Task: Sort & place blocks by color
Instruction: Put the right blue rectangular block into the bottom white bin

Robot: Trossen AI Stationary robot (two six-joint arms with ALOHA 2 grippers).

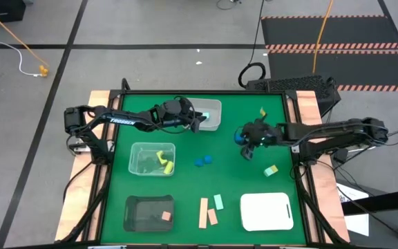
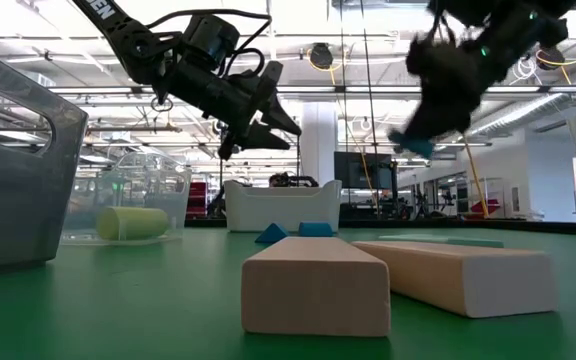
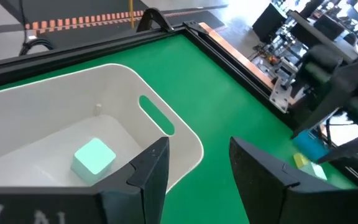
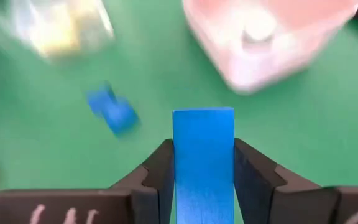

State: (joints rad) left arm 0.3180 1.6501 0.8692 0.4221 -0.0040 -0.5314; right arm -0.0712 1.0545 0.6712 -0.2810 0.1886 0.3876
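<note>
My right gripper (image 1: pixel 244 143) (image 4: pixel 202 152) is raised over the mat's right half and shut on a blue bar (image 4: pixel 202 134) (image 2: pixel 414 146). Two blue blocks (image 1: pixel 201 161) (image 4: pixel 112 110) lie on the mat to its left. My left gripper (image 1: pixel 196 120) (image 3: pixel 194 168) (image 2: pixel 268 118) hovers open over the white bin (image 1: pixel 211 114) (image 3: pixel 166 127), which holds a mint green block (image 3: pixel 94 157). Yellow blocks (image 1: pixel 163 161) lie in the clear tray (image 1: pixel 137 166). A tan-pink block (image 1: pixel 166 216) sits in the dark tray (image 1: pixel 140 214). My right gripper pinches the blue bar between its two fingers (image 4: pixel 159 171), which press on the bar's two long side faces (image 4: pixel 180 155). The bar runs along the fingers and its end (image 4: pixel 202 118) sticks out past their tips. It is lifted clear of the mat, as the low view shows.
Two tan-pink bars (image 1: pixel 204 213) (image 2: pixel 318 285) and a mint block (image 1: pixel 218 202) lie at the mat's near edge, beside a white tray (image 1: pixel 267 211). A yellow-green block (image 1: pixel 271 170) lies on the mat's right side.
</note>
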